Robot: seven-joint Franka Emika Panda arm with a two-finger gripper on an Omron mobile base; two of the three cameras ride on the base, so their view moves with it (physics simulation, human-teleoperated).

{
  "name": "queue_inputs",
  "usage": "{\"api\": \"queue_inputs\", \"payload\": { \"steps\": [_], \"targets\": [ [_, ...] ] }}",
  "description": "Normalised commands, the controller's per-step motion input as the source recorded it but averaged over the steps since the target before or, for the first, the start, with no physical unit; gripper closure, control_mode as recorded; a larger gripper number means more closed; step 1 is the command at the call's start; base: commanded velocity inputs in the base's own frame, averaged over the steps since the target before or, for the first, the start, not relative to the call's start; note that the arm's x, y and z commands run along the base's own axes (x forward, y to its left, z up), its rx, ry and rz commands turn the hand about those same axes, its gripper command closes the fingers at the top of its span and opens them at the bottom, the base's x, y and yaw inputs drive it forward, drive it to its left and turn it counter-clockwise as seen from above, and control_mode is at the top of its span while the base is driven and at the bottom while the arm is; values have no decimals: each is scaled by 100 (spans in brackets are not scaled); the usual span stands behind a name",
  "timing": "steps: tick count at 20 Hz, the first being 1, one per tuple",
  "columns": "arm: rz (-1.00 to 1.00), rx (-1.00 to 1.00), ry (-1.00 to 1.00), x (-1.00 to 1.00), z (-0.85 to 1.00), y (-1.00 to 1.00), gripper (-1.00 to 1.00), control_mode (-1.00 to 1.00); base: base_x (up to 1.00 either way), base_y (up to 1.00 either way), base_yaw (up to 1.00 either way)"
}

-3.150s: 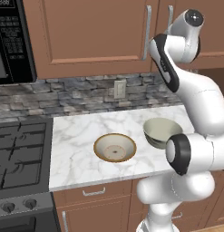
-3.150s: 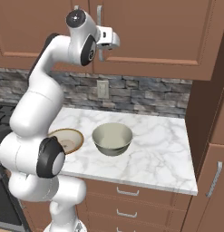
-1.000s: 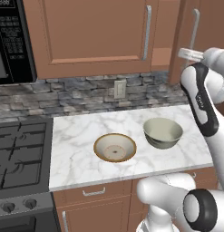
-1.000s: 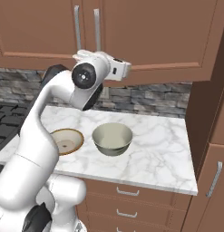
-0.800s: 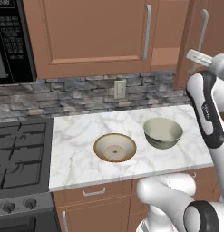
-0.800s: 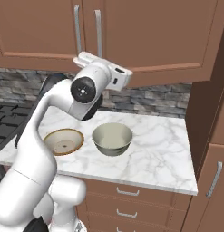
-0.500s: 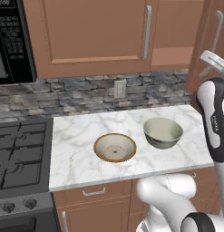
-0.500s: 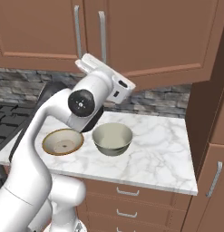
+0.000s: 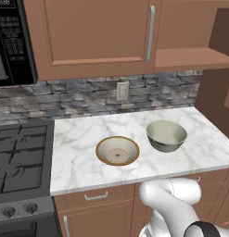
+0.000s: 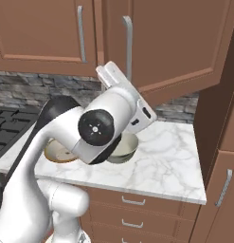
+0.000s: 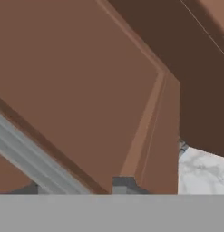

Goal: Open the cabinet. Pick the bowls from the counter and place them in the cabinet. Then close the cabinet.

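Glossy white rounded arm, dark joint caps

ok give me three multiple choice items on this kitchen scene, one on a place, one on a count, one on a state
1. Where does the deeper grey-green bowl sit?
A. on the white marble counter, right of the shallow cream bowl with tan rim
B. on the cabinet shelf
C. on the stove

2. How many bowls are on the counter?
A. one
B. two
C. three

3. What state is the right door of the brown wooden wall cabinet in?
A. shut flush
B. removed
C. swung open

Key: 1 A, both bowls rest on the marble in the left base view. 2 B, one cream and one grey-green. 3 C, the wooden shelf inside lies exposed.
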Motion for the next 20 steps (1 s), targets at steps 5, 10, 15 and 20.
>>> {"api": "queue_inputs", "payload": {
  "steps": [5, 10, 15, 20],
  "targets": [
    [-2, -1, -19, -100, -26, 28, -100, -100, 0, 0, 0],
    [0, -10, -56, -100, 1, 73, -100, -100, 0, 0, 0],
    [0, -15, -54, -100, 20, 76, -100, -100, 0, 0, 0],
    [-1, -21, -21, -76, 38, 100, -100, -100, 0, 0, 0]
  ]
}}
